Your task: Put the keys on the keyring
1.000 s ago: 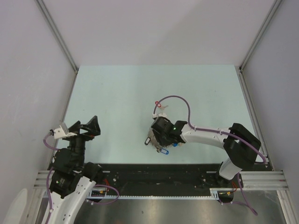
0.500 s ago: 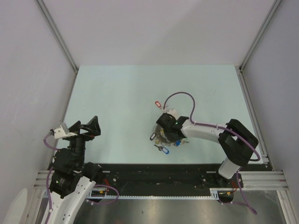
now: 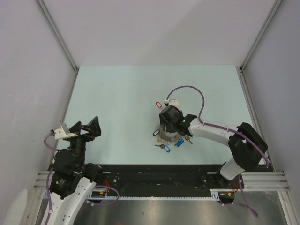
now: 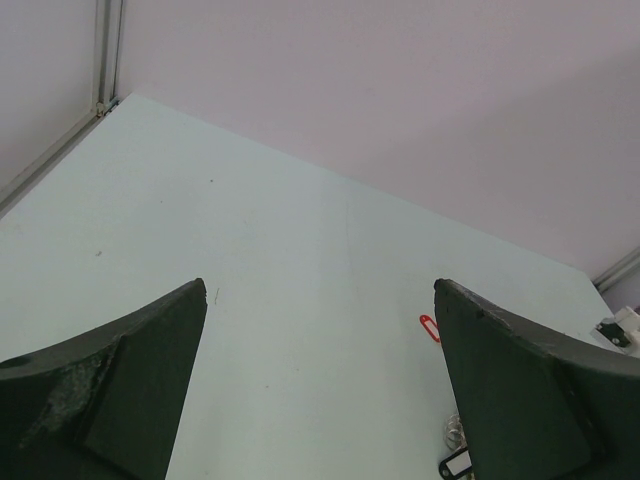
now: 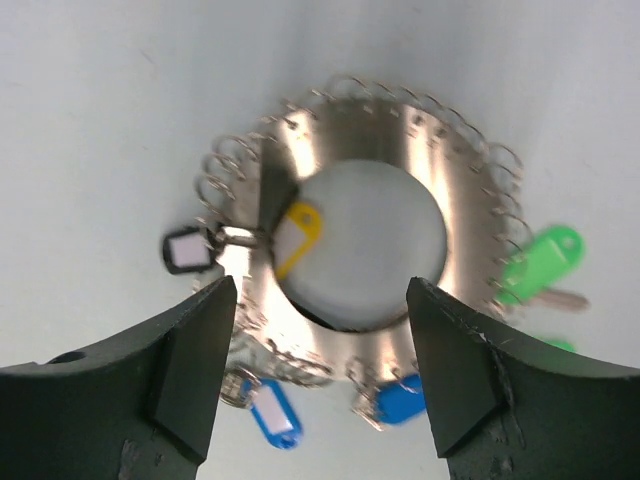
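Red marks the key [image 3: 158, 103]: it lies alone on the table [image 3: 112, 98], just above and left of the right arm's wrist in the overhead view, near the ring but apart from it and not threaded on. The ring [image 5: 462, 215] lies flat in the middle of the right wrist view. Its rim is fringed with wire loops and tags: a yellow tag [image 5: 297, 235] across the inner edge, a black tag [image 5: 187, 250] at left, blue ones along the bottom and a green tag [image 5: 540, 255] at right. The right gripper [image 5: 320, 290] hovers over it, fingers spread to either side of the hole and pinching nothing. The left gripper [image 4: 320, 285] hangs at the lower left of the overhead view, fingers wide apart and empty, well apart from both things. The task looks barely begun, with the right arm placed over the ring and the key not yet picked up. The next move probably calls for a fine pinch on the thin key or its tag, low against the table. After that the ring likely needs steadying while the key is worked onto a loop. Which loop is free cannot be told.
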Robot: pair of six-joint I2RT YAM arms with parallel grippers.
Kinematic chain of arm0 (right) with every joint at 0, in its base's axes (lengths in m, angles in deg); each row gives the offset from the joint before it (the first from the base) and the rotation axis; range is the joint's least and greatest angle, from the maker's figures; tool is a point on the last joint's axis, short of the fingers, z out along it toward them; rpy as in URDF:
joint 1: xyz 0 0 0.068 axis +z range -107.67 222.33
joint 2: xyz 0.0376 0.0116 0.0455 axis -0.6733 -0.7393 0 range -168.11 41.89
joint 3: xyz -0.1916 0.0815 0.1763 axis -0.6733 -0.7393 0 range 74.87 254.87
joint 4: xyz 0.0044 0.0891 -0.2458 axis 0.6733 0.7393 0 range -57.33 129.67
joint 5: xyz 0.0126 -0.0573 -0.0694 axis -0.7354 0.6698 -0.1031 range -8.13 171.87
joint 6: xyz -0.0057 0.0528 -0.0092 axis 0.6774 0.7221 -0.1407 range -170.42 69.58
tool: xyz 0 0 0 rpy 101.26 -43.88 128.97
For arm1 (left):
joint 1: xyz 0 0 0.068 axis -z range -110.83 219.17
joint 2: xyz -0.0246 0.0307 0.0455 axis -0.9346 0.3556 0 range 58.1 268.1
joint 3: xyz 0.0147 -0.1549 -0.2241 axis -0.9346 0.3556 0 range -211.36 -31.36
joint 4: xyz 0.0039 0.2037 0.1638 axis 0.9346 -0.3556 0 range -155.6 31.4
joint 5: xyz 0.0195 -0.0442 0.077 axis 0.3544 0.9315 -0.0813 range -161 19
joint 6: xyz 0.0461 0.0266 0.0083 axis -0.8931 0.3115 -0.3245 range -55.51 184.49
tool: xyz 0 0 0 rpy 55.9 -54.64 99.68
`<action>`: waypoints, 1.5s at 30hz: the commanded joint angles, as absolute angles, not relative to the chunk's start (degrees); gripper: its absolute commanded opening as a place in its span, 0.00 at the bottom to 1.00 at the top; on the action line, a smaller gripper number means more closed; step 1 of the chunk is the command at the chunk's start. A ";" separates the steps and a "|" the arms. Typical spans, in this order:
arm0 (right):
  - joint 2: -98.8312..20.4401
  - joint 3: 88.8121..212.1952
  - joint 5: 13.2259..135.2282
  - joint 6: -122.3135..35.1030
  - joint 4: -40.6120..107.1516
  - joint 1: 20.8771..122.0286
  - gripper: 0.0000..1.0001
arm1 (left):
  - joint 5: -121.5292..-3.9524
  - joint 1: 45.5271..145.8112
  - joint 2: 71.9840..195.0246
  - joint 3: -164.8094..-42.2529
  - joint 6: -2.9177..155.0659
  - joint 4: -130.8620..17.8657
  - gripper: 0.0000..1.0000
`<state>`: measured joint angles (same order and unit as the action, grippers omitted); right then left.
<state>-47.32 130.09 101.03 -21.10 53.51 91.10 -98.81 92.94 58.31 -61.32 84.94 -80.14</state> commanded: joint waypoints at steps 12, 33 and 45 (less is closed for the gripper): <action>-65.16 143.86 104.01 -17.29 51.74 93.65 0.74 | -98.34 93.16 51.15 -61.51 83.30 -79.26 1.00; -65.61 143.25 91.80 -48.84 72.91 102.28 0.40 | -98.25 93.16 50.54 -61.42 83.30 -79.26 1.00; -59.45 142.46 106.38 -38.04 83.91 93.92 0.71 | -98.07 93.25 50.36 -61.42 83.30 -79.17 1.00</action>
